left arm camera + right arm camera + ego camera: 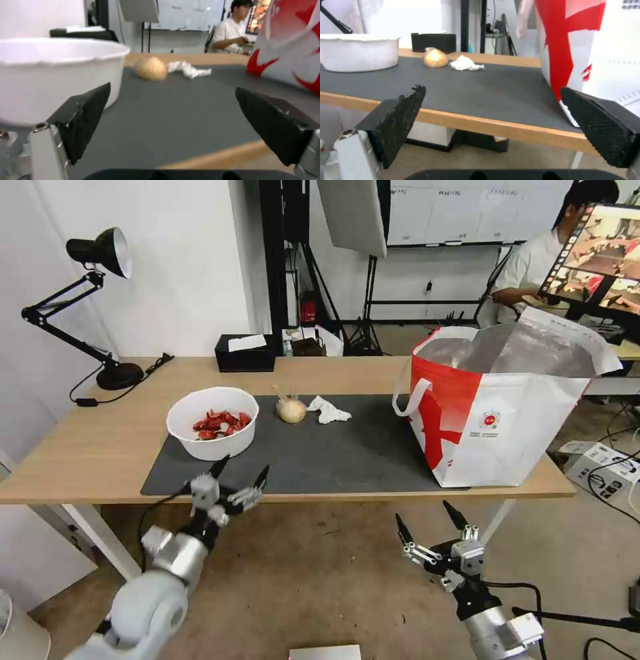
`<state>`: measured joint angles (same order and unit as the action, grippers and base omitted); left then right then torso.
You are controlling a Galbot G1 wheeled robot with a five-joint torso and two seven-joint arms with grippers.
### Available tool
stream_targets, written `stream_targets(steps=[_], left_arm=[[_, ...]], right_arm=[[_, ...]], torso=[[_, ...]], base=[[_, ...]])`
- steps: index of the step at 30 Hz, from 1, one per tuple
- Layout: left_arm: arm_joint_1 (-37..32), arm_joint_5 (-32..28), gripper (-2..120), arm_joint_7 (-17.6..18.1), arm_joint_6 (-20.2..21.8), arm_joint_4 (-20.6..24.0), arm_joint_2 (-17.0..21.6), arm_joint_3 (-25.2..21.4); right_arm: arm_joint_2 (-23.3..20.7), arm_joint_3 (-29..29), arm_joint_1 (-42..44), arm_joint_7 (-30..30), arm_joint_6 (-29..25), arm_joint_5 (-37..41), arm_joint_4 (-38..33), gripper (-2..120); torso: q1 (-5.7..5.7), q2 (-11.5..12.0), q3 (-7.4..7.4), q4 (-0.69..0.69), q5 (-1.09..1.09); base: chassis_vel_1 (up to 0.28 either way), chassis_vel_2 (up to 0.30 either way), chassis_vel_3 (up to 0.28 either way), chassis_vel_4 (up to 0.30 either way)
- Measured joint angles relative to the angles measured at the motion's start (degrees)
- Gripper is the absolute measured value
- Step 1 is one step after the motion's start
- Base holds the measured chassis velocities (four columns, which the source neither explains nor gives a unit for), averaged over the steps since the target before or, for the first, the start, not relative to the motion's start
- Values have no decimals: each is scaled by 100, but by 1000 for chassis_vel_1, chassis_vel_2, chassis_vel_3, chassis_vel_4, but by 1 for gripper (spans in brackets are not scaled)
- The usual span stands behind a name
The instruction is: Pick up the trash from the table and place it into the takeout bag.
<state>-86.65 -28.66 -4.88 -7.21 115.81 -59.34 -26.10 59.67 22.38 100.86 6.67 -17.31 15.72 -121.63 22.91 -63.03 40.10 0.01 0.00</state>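
I read the left tool [240, 471] as spread wide with nothing between its pads, positioned at the near edge of the desk [93, 447] over the front margin of the dark mat [333, 453]. The white bowl [212, 422] holding red shell scraps sits just ahead of this tool, slightly to its left. The beige lump [291, 410] and crumpled tissue [327, 411] lie farther ahead, close together. The takeout bag [507, 407] stands upright, well to this tool's right. I read the right tool [427, 517] as likewise spread and empty, just in front of the desk edge, with the bag ahead of it.
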Motion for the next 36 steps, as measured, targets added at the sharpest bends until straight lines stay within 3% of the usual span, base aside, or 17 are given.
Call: stream_targets(steps=[7, 28, 31, 36], left_arm=[[-396, 31, 100, -144, -191, 23, -111, -294], [-589, 29, 100, -220, -259, -28, -346, -355], [-612, 19, 100, -225, -266, -27, -346, -394], [-671, 1, 100, -226, -268, -3, -320, -478]], right_arm=[[3, -123, -24, -5, 11, -23, 66, 100], [-143, -320, -281, -22, 157, 19, 21, 100], [-320, -532, -651, 33, 280, 127, 11, 100], [-968, -940, -1561, 180, 661, 483, -104, 100]], torso=[[0, 0, 0, 0, 0], [0, 1, 0, -1, 0], [0, 1, 0, -2, 1], [1, 1, 1, 0, -1]], base=[[0, 0, 0, 0], [0, 0, 0, 0], [0, 0, 0, 0], [0, 0, 0, 0]])
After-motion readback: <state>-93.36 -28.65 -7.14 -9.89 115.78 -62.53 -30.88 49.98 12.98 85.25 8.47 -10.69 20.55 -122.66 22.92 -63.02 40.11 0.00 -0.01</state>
